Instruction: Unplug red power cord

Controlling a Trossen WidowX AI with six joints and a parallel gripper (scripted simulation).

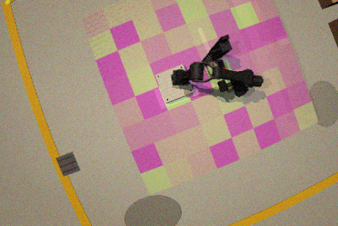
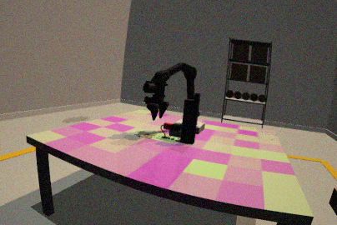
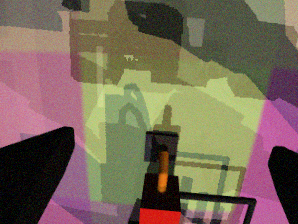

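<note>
The red plug (image 3: 160,217) (image 2: 168,125) shows at the bottom of the wrist view, with a dark end face. Its cord (image 3: 163,172) looks orange there and runs off that end; in the exterior view it curves down beside the plug. A dark body (image 2: 175,130), likely the power strip, is beside the plug; whether the plug is seated in it I cannot tell. My gripper (image 2: 158,117) (image 3: 173,147) is wide open and empty. Its fingers are far out to both sides of the plug and cord, touching neither. In the exterior view they hang above and beside the plug.
The arm's base stands close to the dark body on the checkered table (image 1: 167,126) (image 2: 158,167). A pale plate (image 1: 168,86) is under the base end of the arm. A thin black frame (image 3: 220,198) lies right of the cord. A shelf rack (image 2: 248,101) stands far behind.
</note>
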